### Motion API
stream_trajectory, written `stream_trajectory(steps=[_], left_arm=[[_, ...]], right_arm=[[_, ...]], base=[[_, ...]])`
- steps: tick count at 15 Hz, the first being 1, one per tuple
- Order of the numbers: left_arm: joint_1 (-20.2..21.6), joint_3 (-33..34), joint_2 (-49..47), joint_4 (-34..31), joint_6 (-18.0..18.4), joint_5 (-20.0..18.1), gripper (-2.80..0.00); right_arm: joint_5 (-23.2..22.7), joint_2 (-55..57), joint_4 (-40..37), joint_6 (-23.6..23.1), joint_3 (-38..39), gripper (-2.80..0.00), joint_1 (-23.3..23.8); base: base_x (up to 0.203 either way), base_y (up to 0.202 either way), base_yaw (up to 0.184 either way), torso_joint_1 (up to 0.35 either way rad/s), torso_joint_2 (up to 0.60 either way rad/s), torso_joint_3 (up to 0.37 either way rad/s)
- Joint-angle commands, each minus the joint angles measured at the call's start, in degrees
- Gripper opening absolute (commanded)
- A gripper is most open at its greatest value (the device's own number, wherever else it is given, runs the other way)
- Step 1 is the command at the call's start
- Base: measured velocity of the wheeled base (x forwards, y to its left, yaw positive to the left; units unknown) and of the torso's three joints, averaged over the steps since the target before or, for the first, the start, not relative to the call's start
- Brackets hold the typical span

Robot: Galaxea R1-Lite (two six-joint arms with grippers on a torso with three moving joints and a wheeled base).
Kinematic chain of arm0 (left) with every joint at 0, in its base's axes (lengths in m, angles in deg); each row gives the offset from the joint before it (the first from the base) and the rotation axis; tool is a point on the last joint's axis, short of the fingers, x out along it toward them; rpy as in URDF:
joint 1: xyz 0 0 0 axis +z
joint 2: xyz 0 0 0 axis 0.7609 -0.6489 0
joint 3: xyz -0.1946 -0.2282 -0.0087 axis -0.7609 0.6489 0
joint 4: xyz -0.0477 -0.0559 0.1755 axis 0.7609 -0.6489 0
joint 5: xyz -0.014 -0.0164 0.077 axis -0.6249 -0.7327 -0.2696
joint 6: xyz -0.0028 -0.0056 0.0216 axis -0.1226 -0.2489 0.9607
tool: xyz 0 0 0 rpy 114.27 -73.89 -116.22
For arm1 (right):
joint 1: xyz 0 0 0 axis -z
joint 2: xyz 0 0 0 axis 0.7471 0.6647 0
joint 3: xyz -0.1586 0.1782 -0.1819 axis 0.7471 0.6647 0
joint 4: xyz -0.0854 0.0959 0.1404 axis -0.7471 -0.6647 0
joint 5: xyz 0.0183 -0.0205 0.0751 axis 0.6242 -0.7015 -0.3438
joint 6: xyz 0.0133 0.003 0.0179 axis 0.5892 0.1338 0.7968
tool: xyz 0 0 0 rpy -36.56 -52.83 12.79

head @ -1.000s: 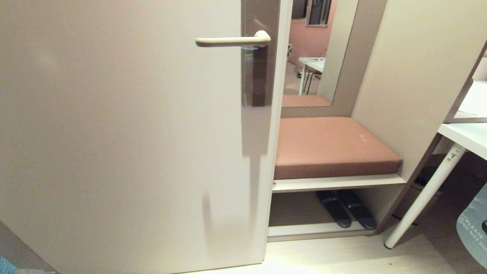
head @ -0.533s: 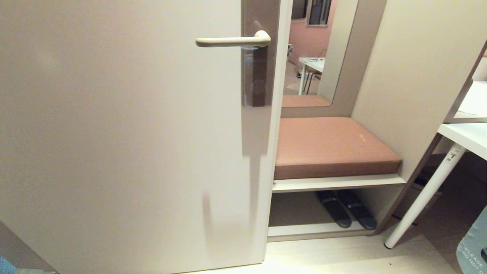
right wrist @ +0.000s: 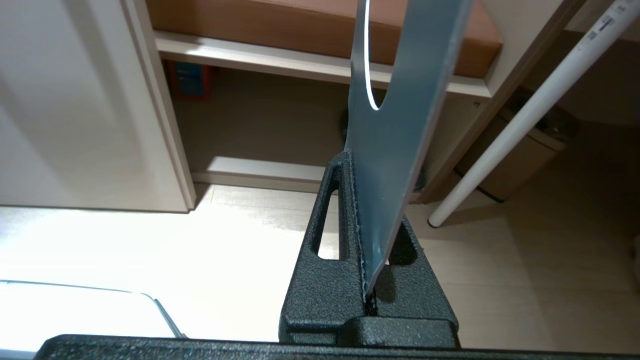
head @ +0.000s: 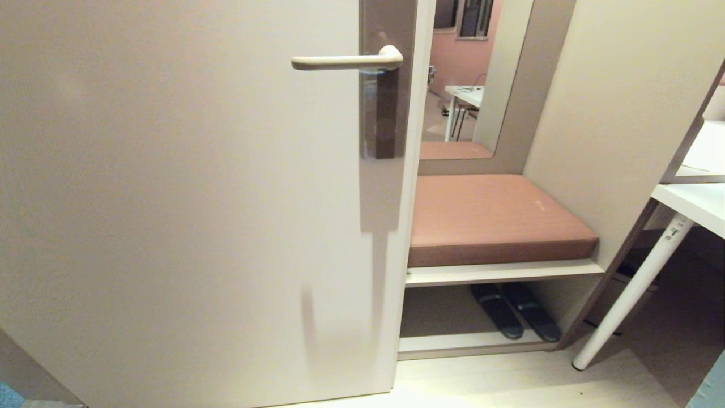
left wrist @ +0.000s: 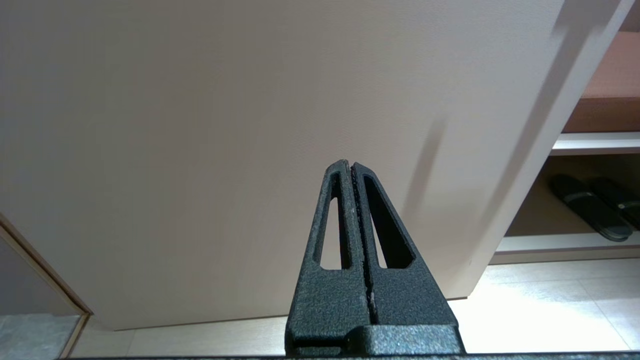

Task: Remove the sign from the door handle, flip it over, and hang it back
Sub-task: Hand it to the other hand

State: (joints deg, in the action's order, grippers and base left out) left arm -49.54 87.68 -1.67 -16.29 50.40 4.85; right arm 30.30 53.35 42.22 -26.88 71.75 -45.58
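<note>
The cream door handle point(head: 340, 61) sticks out level from its brown backplate point(head: 388, 113), and nothing hangs on it. In the right wrist view my right gripper point(right wrist: 356, 160) is shut on one end of the sign point(right wrist: 395, 125). The sign's blue face shows, and its round hole is at the far end, away from the jaws. In the head view only a blue sliver of the sign point(head: 716, 385) shows at the bottom right corner, far below and right of the handle. My left gripper point(left wrist: 351, 164) is shut with nothing in it, low in front of the door.
The pale door point(head: 170, 198) fills the left half. Right of it stands a bench with a brown cushion point(head: 493, 218), with dark slippers point(head: 512, 317) underneath and a mirror point(head: 470, 79) above. At the far right, a white table point(head: 694, 204) stands on a slanted leg point(head: 634, 294).
The sign has dropped towards the bottom right corner of the head view, from a broad blue patch with lettering to a thin sliver. The left gripper and the handle have not moved.
</note>
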Motion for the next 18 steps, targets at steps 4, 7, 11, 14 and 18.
stream_trajectory(steps=[4, 7, 11, 14, 18], left_arm=[[0.0, 0.0, 0.0, 0.0, 0.0, 0.0, -2.8], [0.0, 0.0, 0.0, 0.0, 0.0, 0.0, -2.8], [0.0, 0.0, 0.0, 0.0, 0.0, 0.0, -2.8], [0.0, 0.0, 0.0, 0.0, 0.0, 0.0, -2.8], [0.0, 0.0, 0.0, 0.0, 0.0, 0.0, -2.8]], right_arm=[[0.1, -6.8, -0.3, 0.0, 0.0, -2.8, -1.9], [0.0, -12.1, -0.3, 0.0, 0.0, -2.8, -2.2], [0.1, -16.0, -0.4, 0.2, 0.0, -2.8, -2.2], [0.1, -16.0, -0.4, 0.4, 0.0, -2.8, -2.2], [0.2, -16.0, -3.2, 2.8, 0.0, -2.8, -2.2]], base=[[0.0, 0.0, 0.0, 0.0, 0.0, 0.0], [0.0, 0.0, 0.0, 0.0, 0.0, 0.0], [0.0, 0.0, 0.0, 0.0, 0.0, 0.0], [0.0, 0.0, 0.0, 0.0, 0.0, 0.0], [0.0, 0.0, 0.0, 0.0, 0.0, 0.0]])
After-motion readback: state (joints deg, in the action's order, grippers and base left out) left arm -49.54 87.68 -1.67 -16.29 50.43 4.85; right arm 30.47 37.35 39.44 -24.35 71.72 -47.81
